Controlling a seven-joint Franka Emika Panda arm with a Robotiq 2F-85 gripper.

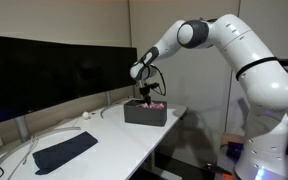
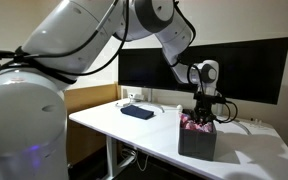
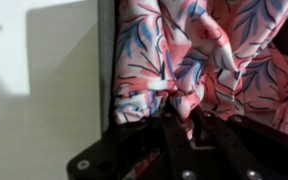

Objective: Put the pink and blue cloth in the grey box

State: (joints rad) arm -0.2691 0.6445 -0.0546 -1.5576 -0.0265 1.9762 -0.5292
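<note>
"What's the biggest thing over there?"

"The bench [image 1: 134, 138]. It has a long, flat white top, smooth and matte. Behind it stands a wide black monitor [image 1: 54, 75] with a glossy, dark screen."

"And the robot?"

"The arm [image 1: 246, 60] is made of rounded white shells with dark joints. It arches over and reaches down at one end of the bench."

"What sits under it?"

"The grey box [image 1: 144, 114], a small rectangular bin with straight, dark walls, standing on the bench near its edge. Well apart from it, a dark cloth [image 1: 64, 151] lies flat, roughly rectangular."

"Where is the pink and blue cloth?"

"The pink and blue cloth [image 3: 194, 45] is in the grey box. It is soft, thin fabric with a leafy print, bunched in folds that show above the rim. In the wrist view it fills the space to the right of the box's dark wall."

"Is the end effector gripping it?"

"Yes. The end effector [image 3: 182, 112] is black and hard-edged. Its two fingers are drawn close together with a gather of that fabric pinched between them, just over the box."
</note>
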